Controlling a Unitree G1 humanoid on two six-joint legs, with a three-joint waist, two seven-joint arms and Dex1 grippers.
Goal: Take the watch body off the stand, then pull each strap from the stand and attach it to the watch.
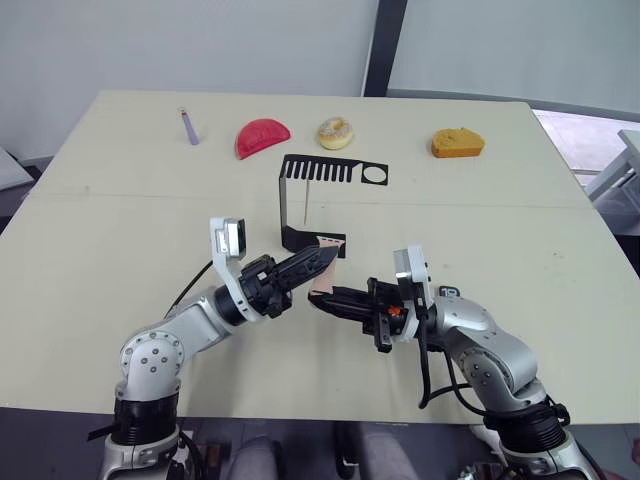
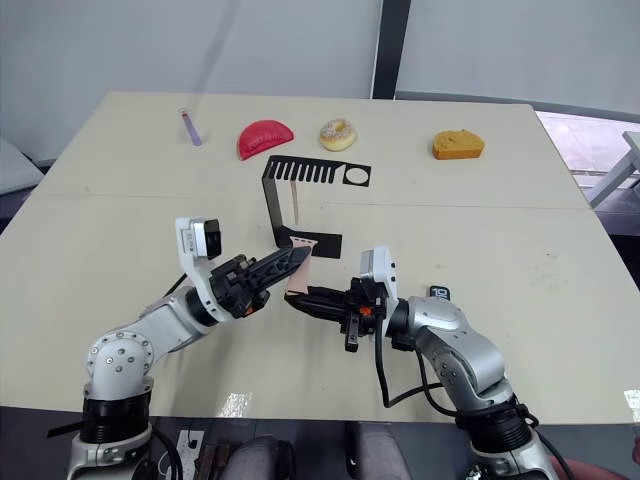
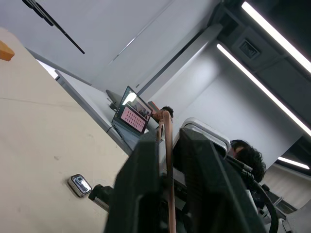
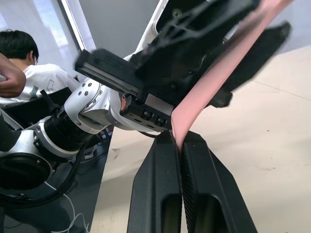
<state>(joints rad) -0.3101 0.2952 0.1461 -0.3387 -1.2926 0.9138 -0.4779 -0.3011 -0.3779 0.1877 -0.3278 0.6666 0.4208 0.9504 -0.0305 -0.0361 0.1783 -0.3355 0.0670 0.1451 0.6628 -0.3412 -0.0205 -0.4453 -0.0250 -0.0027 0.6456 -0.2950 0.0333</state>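
A pale pink strap (image 1: 323, 279) is held above the table in front of the stand's base, pinched at its lower end. My left gripper (image 1: 328, 256) is closing on its upper end; the strap's edge (image 3: 168, 160) runs between the fingers. My right gripper (image 1: 318, 300) is shut on its lower end (image 4: 214, 82). The black stand (image 1: 330, 170) is upright behind them, and a second thin strap (image 1: 303, 204) hangs from its comb slots. The watch body (image 1: 447, 292) lies flat on the table beside my right forearm, apart from both grippers.
Along the table's far edge lie a purple stick (image 1: 188, 127), a red wedge (image 1: 262, 137), a doughnut (image 1: 336, 132) and an orange-brown bread piece (image 1: 458, 143). Beyond the table a person (image 4: 29, 73) sits, with a laptop (image 3: 131, 115) nearby.
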